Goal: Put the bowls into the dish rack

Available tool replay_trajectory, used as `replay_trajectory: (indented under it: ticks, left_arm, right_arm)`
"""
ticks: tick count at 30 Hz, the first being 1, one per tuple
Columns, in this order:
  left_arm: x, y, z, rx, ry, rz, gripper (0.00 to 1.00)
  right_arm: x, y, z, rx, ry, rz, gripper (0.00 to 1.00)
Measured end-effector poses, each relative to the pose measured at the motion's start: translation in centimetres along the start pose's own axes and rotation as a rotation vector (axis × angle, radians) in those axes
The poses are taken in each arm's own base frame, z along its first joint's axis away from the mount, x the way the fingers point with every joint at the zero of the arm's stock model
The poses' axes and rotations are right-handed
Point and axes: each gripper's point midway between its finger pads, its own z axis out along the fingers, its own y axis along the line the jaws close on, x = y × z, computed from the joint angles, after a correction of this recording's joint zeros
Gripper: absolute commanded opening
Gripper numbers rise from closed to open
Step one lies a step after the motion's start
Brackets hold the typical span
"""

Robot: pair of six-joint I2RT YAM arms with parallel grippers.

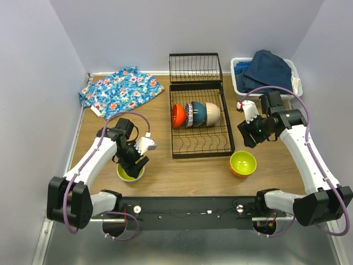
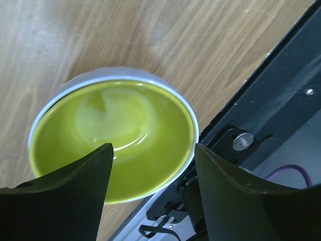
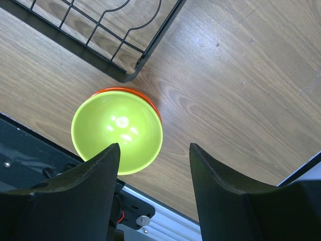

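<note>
Left end effector [image 2: 153, 150] gapes empty over the green bowl [image 1: 130, 172] at 7 o'clock of the rack [image 1: 199, 150], right end effector [image 3: 154, 150] likewise over the orange bowl [image 1: 242, 163] at 5; shallow pinches on slick rims could slip.

Left arm [image 1: 91, 163]: white shell links, black joint housings, a big black block at the shoulder.
Right arm [image 1: 309, 160]: the same white links and black joints, with a black shoulder block at the near right.
Left cable [image 1: 129, 115]: purple, running along the arm and arching over the wrist.
Right cable [image 1: 287, 91]: purple, a wide loop above the wrist and down the link.
Left claw [image 2: 153, 150]: two broad matte black fingers with rounded tips.
Right claw [image 3: 154, 148]: matching black fingers, smooth inner faces.
Base rail [image 1: 187, 208]: black bar joining both bases, dotted with small silver screws.
</note>
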Motion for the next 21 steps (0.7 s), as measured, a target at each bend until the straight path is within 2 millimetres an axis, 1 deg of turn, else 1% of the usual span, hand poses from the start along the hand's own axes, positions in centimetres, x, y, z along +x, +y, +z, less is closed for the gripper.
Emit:
replay_trajectory:
  ticks: [5, 8, 12, 16, 18, 21]
  left_arm:
    - [0.3, -0.9, 1.5, 0.107, 0.064, 0.000, 0.72]
    - [0.4, -1.7, 1.7, 0.150, 0.080, 0.031, 0.70]
    - [0.4, -2.9, 1.3, 0.201, 0.090, 0.070, 0.67]
    - [0.1, -3.9, 0.4, 0.247, 0.090, 0.104, 0.61]
    - [-0.2, -4.3, 0.1, 0.269, 0.085, 0.118, 0.61]
    - [-0.6, -4.8, -0.2, 0.301, 0.075, 0.133, 0.65]
  right_arm:
    - [0.0, 0.0, 0.1, -0.004, 0.005, 0.001, 0.66]
    - [0.0, 0.0, 0.1, -0.003, 0.005, 0.000, 0.66]
    - [0.0, 0.0, 0.1, -0.003, 0.005, -0.001, 0.66]
    - [0.0, 0.0, 0.1, -0.001, 0.002, -0.002, 0.66]
    - [0.1, 0.0, 0.1, -0.001, 0.002, -0.003, 0.66]
    - [0.1, 0.0, 0.1, -0.002, 0.003, -0.002, 0.66]
